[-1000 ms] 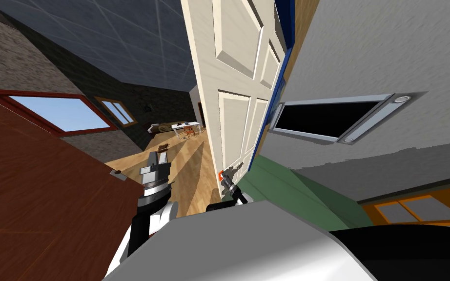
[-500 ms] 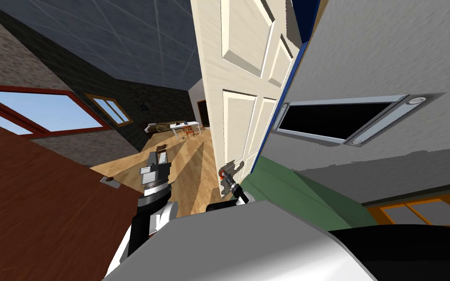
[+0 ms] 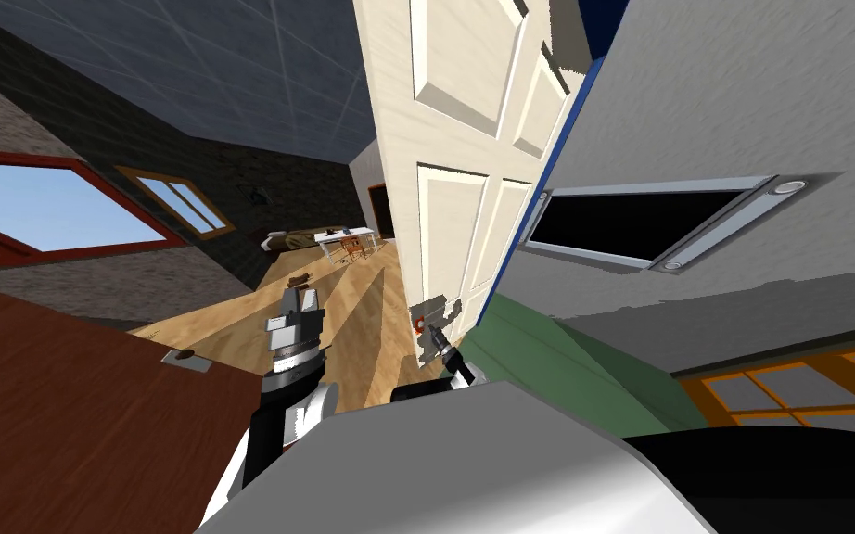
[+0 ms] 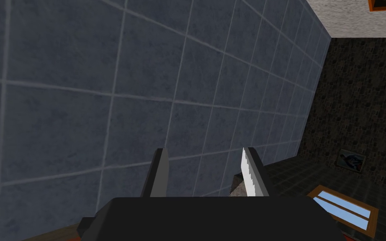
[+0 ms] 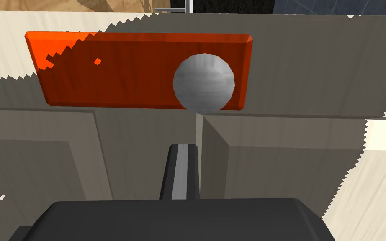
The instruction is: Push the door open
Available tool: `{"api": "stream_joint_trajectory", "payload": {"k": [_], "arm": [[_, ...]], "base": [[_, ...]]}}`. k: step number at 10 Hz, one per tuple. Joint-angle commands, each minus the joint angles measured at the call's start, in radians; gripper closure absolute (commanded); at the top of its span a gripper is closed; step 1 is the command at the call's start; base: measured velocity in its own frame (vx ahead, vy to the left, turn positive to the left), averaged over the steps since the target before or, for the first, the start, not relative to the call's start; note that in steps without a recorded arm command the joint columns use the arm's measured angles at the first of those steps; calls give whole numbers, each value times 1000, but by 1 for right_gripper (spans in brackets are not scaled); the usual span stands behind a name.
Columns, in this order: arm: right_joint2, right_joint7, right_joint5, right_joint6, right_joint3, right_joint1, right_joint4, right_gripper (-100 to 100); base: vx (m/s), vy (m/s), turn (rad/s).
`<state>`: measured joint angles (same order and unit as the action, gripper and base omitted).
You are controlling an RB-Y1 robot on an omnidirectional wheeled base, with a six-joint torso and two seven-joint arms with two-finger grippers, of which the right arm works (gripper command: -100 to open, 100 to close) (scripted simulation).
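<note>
Closely facing the door [image 3: 453,213] and knob [image 5: 204,82], right fingers [image 5: 181,171] are closed; left fingers [image 4: 253,175] open.

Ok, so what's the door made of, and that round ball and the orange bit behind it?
The door looks like pale wood, matte: faint grain runs along it. The round knob looks like dull grey metal, with faint streaks, though it could be plastic. The orange plate behind it shows dark wood-like streaks; maybe stained wood.
</note>
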<state>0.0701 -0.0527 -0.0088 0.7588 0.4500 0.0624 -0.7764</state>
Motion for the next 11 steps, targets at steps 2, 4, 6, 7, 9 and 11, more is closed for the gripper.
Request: {"api": "stream_joint_trajectory", "payload": {"k": [2,4,6,7,9,11], "arm": [[0,-3,-1,-2,4,-4,-7,-100],[-5,-6,-3,-5,6,-7,-15,-100],[-15,-9,-4,-8,10,-10,-23,-100],[-12,-8,-3,-9,9,-9,-24,-100],[-6,-5,-4,-5,4,-9,-19,-100],[-5,-2,-6,-1,0,-8,-14,-100]], "base": [[-178,-49,-28],[-194,-39,-39],[-229,-46,-36],[-92,-10,-6],[109,78,27],[190,76,18]]}}
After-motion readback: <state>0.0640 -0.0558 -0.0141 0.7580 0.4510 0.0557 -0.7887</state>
